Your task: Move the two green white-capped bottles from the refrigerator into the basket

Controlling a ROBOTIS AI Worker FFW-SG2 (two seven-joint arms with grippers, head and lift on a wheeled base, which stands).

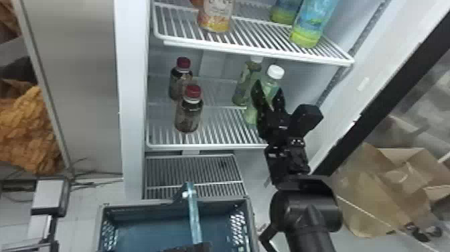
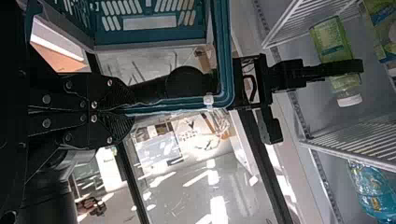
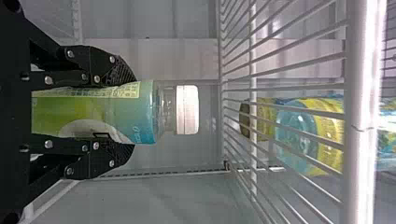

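The right gripper (image 1: 269, 87) pinches the nearer green bottle (image 3: 140, 112), upright between its fingers at a wire shelf (image 1: 207, 146), the second (image 1: 246, 82) just behind. With the upper shelf (image 1: 261, 52) overhead, the likely exit is outward, toward the basket (image 1: 150, 214) below, its handle (image 1: 195, 214) clamped by the left gripper (image 2: 130, 109).

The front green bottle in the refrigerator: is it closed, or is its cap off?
The bottle is closed: the right wrist view shows the white cap on its top.
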